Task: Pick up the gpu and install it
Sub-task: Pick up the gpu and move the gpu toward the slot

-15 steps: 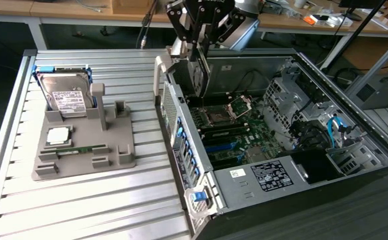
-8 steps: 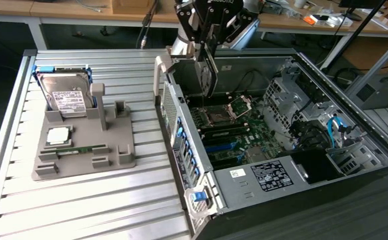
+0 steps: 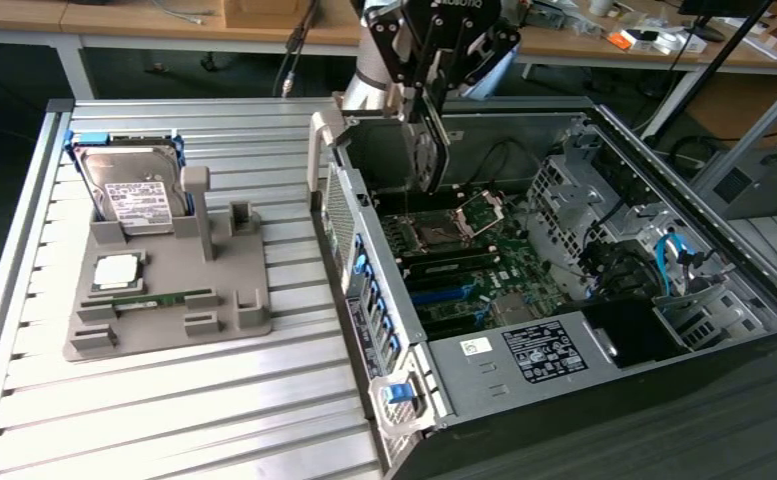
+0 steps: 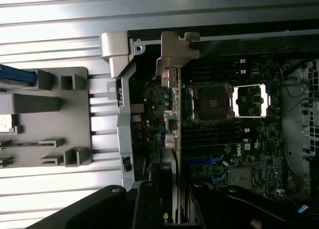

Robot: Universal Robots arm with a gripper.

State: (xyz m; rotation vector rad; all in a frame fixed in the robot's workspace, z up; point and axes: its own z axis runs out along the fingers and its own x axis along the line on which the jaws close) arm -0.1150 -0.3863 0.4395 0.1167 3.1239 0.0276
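Overhead in the exterior view, the gripper point(image 3: 431, 88) hangs over the open case point(image 3: 742, 262), jaws partway closed on the top edge of the gpu point(image 3: 426, 150), which dangles upright above the motherboard point(image 3: 482, 280). Through the wrist view, the gpu point(image 4: 172, 134) runs edge-on between the fingers point(image 4: 145, 204), its bracket point(image 4: 175, 52) close to a case wall. Light, stiff and fragile by the look of it, the card is best held by its board edges.
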